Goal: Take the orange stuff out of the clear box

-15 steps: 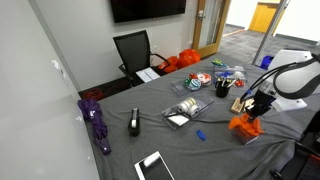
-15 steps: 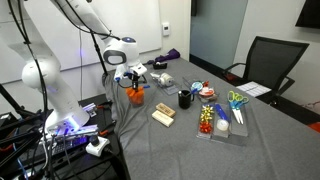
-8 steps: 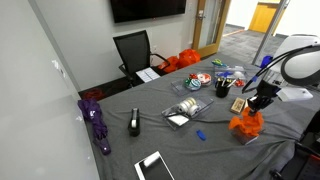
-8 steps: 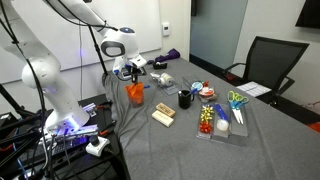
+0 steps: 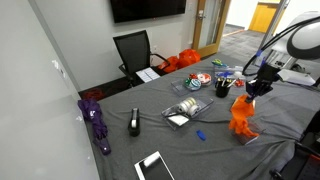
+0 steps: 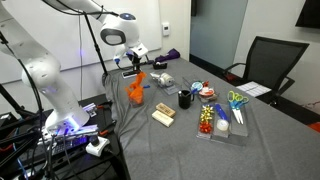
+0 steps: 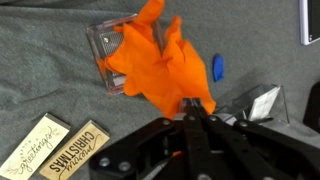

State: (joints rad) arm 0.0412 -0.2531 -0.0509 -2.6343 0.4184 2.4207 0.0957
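My gripper is shut on the orange stuff, a crumpled orange cloth-like piece. It hangs stretched below the gripper in both exterior views. In the wrist view the clear box lies on the grey table under the cloth, with the cloth's lower end still over it. The gripper shows raised above the table in both exterior views.
Two wooden blocks with greeting lettering lie beside the box. A small blue object, a clear plastic case, a black cup, a tray of small items, a purple object and an office chair are nearby.
My gripper has risen well above the table, pulling the orange stuff upward so it now hangs stretched out.
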